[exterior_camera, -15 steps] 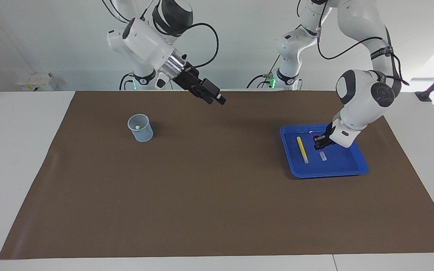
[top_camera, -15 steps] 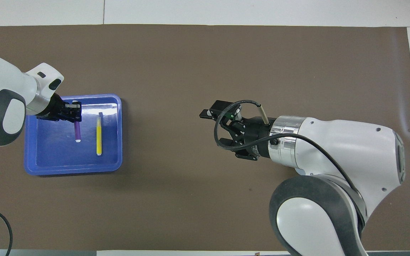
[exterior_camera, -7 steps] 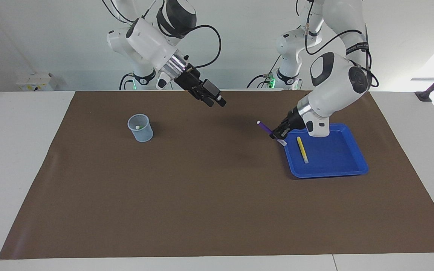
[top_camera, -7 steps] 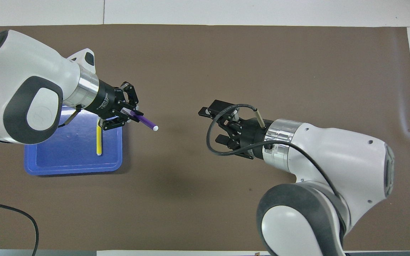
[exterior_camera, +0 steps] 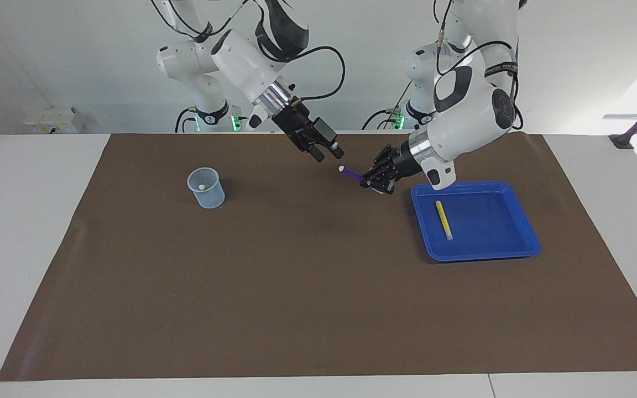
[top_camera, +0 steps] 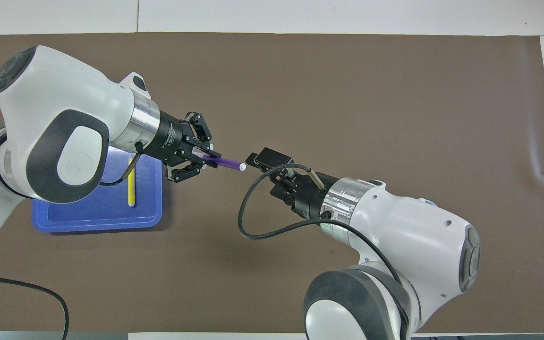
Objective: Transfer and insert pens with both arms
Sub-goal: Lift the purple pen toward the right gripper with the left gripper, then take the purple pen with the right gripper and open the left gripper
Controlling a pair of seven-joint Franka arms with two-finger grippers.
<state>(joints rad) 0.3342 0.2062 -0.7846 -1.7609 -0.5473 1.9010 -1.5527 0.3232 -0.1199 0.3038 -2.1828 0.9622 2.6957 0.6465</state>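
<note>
My left gripper (exterior_camera: 372,182) (top_camera: 204,159) is shut on the purple pen (exterior_camera: 353,174) (top_camera: 225,163) and holds it in the air over the mat, just off the blue tray (exterior_camera: 479,255) (top_camera: 97,224). The pen's white tip points at my right gripper (exterior_camera: 329,155) (top_camera: 263,171), which hangs open a short gap from that tip and does not touch it. A yellow pen (exterior_camera: 443,219) (top_camera: 131,189) lies flat in the tray. The green pen is not clearly in view.
A small clear cup (exterior_camera: 206,188) stands on the brown mat (exterior_camera: 296,287) toward the right arm's end, with a small pale end showing inside; the right arm covers it in the overhead view. The bases of my two arms stand past the mat's edge.
My left gripper lifted the purple pen out of the tray and carried it toward the table's middle. My right gripper barely moved, and now the pen's tip nearly reaches its open fingers.
</note>
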